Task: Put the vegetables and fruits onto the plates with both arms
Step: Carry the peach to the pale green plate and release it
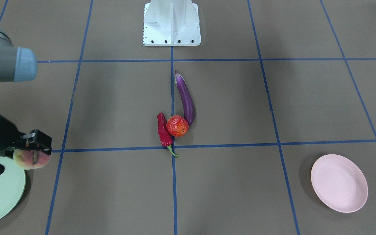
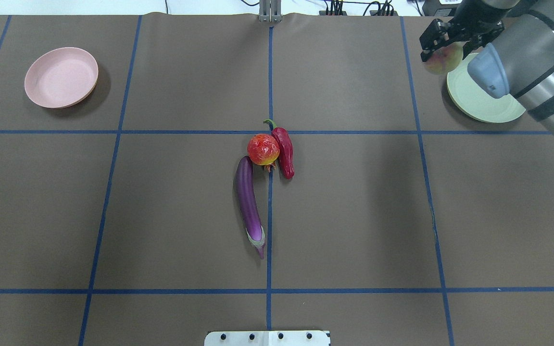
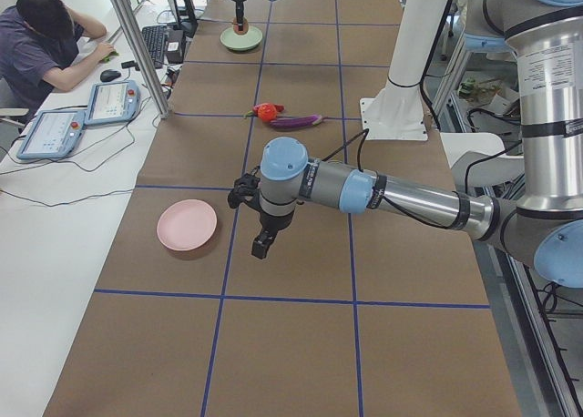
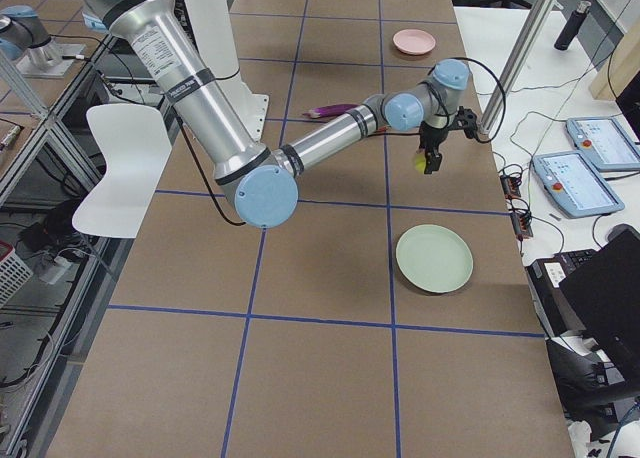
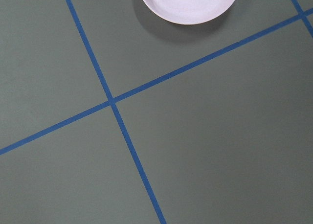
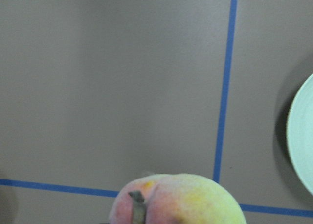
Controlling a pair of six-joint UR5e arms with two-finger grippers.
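My right gripper (image 2: 443,45) is shut on the pale pink-green peach (image 2: 443,58) and holds it in the air beside the near edge of the mint green plate (image 2: 484,103). The peach fills the bottom of the right wrist view (image 6: 181,199), with the plate's rim (image 6: 301,141) at the right. The purple eggplant (image 2: 249,202), the red-orange fruit (image 2: 263,149) and the red chili (image 2: 284,151) lie touching at the table's middle. The pink plate (image 2: 60,77) stands bare at far left. My left gripper (image 3: 261,247) hangs near the pink plate (image 3: 187,226); I cannot tell whether it is open.
The white fixed base (image 1: 171,24) stands at the robot's side of the table. Blue tape lines grid the brown table cover. An operator (image 3: 46,44) sits at a side desk with tablets, beyond the table's far edge.
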